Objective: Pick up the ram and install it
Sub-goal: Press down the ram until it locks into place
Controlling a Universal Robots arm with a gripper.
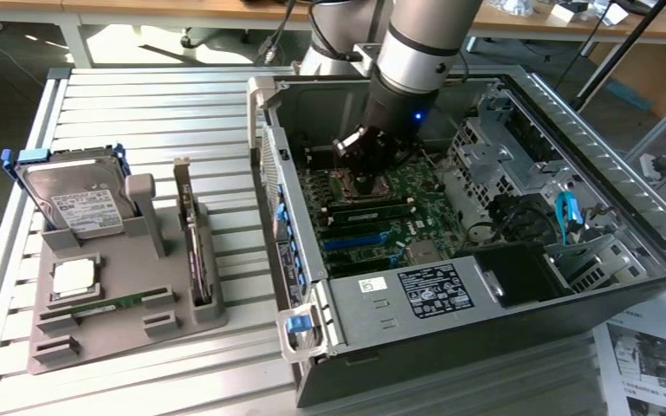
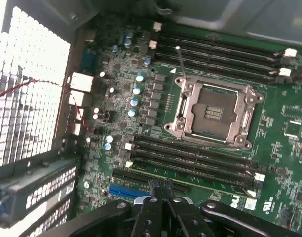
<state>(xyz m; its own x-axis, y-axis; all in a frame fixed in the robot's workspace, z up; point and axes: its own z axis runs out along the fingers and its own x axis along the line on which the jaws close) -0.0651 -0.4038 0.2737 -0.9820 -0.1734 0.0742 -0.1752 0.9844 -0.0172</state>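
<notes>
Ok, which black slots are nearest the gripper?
The bank beside the blue slot, right by the gripper; the other bank lies beyond the socket.

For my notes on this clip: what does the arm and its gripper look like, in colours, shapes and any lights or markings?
The arm is a thick, round silver-grey tube. Toward the wrist it turns into a black cylindrical section with a small blue light on its side. The gripper is black and blocky. In the wrist view the gripper shows curved black linkage arms with round pivot bolts and two narrow black fingers side by side.

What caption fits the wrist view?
Shut gripper above a ram stick lying in its motherboard slot beside the empty processor socket.
</notes>
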